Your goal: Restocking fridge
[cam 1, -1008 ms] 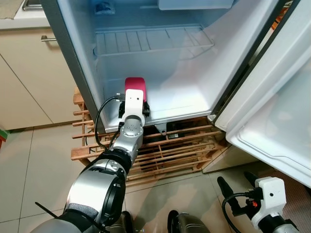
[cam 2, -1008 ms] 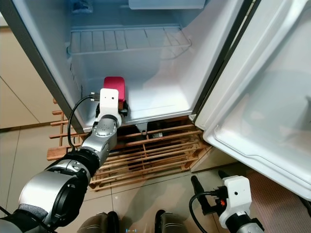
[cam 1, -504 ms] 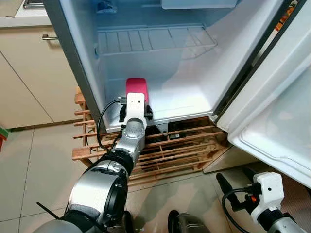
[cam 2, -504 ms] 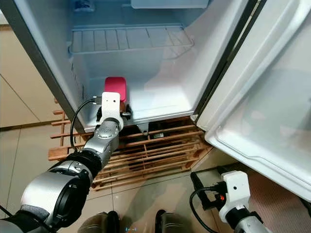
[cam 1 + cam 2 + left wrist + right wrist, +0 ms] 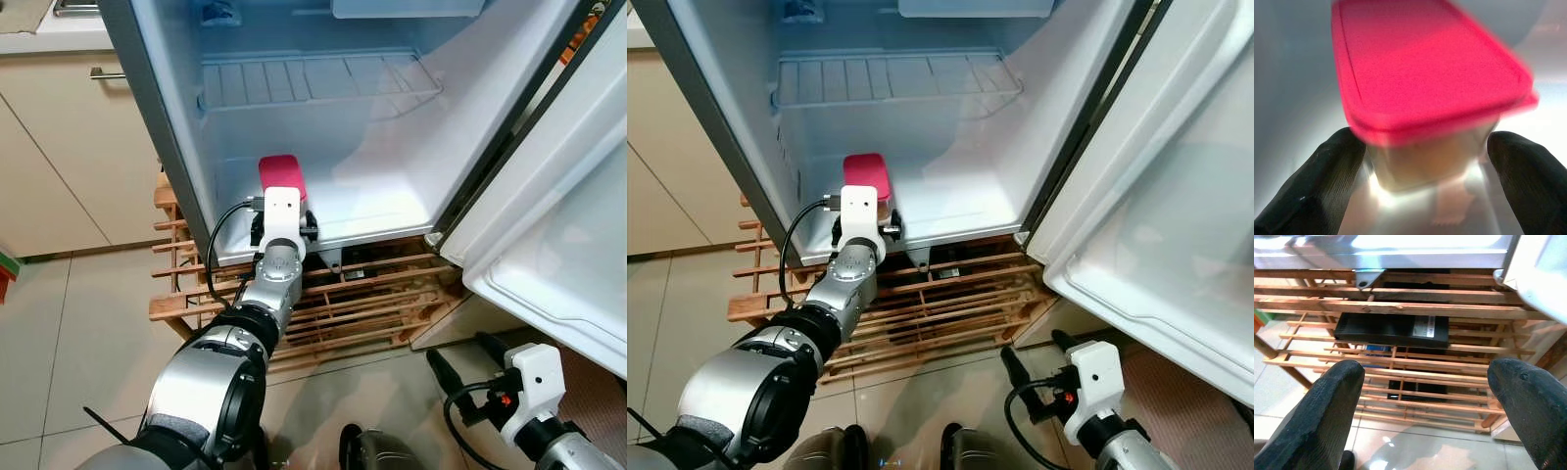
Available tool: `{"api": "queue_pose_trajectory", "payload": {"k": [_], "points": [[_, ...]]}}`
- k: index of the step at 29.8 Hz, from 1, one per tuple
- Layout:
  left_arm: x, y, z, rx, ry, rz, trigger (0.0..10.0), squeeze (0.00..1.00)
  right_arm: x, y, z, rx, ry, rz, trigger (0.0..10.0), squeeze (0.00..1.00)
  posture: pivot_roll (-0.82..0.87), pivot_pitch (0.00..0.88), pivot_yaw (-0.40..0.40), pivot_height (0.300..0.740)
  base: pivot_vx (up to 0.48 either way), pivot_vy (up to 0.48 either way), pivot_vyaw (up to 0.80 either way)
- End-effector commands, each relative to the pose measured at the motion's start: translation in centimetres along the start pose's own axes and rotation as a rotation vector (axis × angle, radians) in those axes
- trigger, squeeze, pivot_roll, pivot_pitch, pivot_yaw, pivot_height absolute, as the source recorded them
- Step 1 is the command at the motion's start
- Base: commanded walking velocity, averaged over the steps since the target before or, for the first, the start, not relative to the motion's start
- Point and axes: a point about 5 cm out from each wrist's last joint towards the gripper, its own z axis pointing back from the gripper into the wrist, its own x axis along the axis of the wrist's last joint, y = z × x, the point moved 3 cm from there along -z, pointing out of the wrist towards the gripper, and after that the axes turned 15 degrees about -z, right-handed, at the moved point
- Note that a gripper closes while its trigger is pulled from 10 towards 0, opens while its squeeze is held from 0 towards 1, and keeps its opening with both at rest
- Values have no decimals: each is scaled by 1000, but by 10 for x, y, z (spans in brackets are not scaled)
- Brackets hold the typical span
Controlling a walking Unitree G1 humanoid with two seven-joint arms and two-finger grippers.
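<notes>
I see my left end effector (image 5: 1425, 161) spread wide around the red-lidded container (image 5: 281, 176) on the fridge floor (image 5: 377, 201), wire shelf (image 5: 313, 80) above (door (image 5: 549, 225) swung right), right end effector (image 5: 1425, 382) open before the wooden pallet (image 5: 1400, 308).

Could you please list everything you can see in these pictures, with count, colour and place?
Fridge: one, white inside, open, standing on the rack.
Fridge door: one, white, swung open to the right.
Wire shelf: one, white, upper part of the fridge.
Container: one, pink lid over a clear body, on the fridge floor near the left wall.
Wooden rack: one, brown slats, under the fridge.
Black box: one, inside the rack.
Cabinets: beige, left of the fridge.
Floor tiles: light grey.
Left gripper: fingers open on either side of the container.
Right gripper: open, low before the rack.
</notes>
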Motion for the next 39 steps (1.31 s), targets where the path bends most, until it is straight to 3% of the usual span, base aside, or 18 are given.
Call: {"api": "queue_pose_trajectory", "payload": {"k": [1, 8, 16, 21, 25, 33, 39], "points": [[9, -4, 0, 6, -34, -30, 10000, 0, -4, -3, 4, 12, 23, 2, 10000, 0, -156, 162, -91, 740, 0, 0, 0], [2, 0, 1, 14, -41, -105, 10000, 0, -15, -16, 5, -1, 38, 7, 10000, 0, -149, 150, -96, 740, 0, 0, 0], [-19, 3, 3, -25, 28, -139, 10000, 0, -10, -14, 7, 8, 30, 20, 10000, 0, -144, 143, -104, 740, 0, 0, 0], [-10, 6, 0, -22, -4, -132, 10000, 0, -9, -14, 10, 13, 22, 24, 10000, 0, -142, 146, -100, 740, 0, 0, 0], [-9, 3, 1, -24, -8, -120, 10000, 0, -11, -14, 11, 12, 27, 23, 10000, 0, -137, 149, -102, 740, 0, 0, 0], [-8, -23, 11, -113, -19, -44, 10000, 0, -10, -15, 8, 23, 33, 25, 10000, 0, -122, 147, -105, 740, 0, 0, 0], [-7, -25, 13, -117, -20, -41, 10000, 0, -10, -15, 7, 26, 32, 25, 10000, 0, -115, 144, -104, 740, 0, 0, 0]]}}
